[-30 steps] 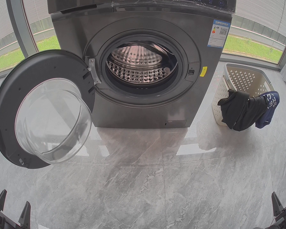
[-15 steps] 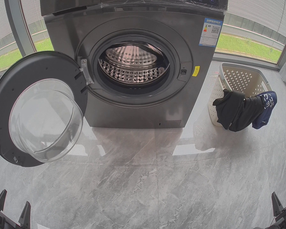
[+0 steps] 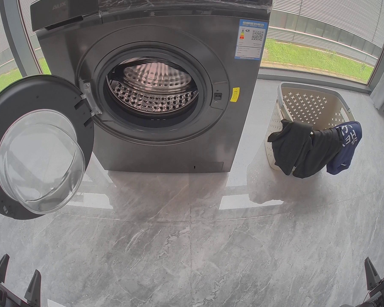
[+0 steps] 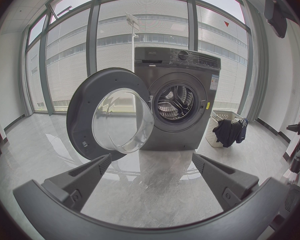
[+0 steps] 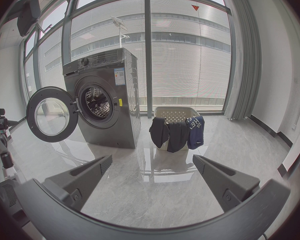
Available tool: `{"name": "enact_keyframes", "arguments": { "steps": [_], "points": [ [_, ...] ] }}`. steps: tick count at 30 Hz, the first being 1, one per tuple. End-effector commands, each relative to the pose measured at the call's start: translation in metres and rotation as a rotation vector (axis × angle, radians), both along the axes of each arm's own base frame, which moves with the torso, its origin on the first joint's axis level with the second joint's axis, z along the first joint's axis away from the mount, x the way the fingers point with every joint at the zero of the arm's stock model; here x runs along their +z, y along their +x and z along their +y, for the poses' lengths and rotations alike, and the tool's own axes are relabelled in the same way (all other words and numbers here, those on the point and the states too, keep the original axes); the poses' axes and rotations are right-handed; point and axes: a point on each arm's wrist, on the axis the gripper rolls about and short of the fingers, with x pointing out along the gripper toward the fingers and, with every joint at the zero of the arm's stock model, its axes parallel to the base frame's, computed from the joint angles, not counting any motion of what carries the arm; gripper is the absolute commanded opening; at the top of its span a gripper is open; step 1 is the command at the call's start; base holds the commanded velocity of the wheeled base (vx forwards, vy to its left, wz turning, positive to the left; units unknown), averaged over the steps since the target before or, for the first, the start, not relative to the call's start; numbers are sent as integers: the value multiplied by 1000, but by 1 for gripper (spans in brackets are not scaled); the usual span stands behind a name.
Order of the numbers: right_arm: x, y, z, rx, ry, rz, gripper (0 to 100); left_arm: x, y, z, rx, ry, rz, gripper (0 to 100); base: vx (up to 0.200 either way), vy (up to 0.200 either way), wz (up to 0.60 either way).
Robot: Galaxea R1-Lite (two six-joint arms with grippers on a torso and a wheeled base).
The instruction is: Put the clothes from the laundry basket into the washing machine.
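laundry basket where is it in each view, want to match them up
Head view: laundry basket on the floor at right, beside the washing machine.
Left wrist view: laundry basket far off, beside the washing machine, opposite its open door.
Right wrist view: laundry basket ahead, before the window.
Shared landmark: dark clothes draped over its near rim.

Grey washing machine, door swung open; beside it, cream laundry basket, black garment and blue garment draped over rim.
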Motion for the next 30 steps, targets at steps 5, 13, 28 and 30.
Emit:
{"name": "enact_keyframes", "arguments": {
  "steps": [5, 13, 28, 30],
  "points": [
    [-5, 0, 0, 0, 0, 6, 100, -5, 0, 0, 0, -2, 5, 100, 200, 0, 0],
    [-5, 0, 0, 0, 0, 6, 100, -5, 0, 0, 0, -2, 5, 100, 75, 0, 0],
    [-5, 0, 0, 0, 0, 6, 100, -5, 0, 0, 0, 0, 7, 100, 0, -147, 0],
    [-5, 0, 0, 0, 0, 6, 100, -5, 0, 0, 0, 0, 7, 100, 0, -200, 0]
  ]
}}
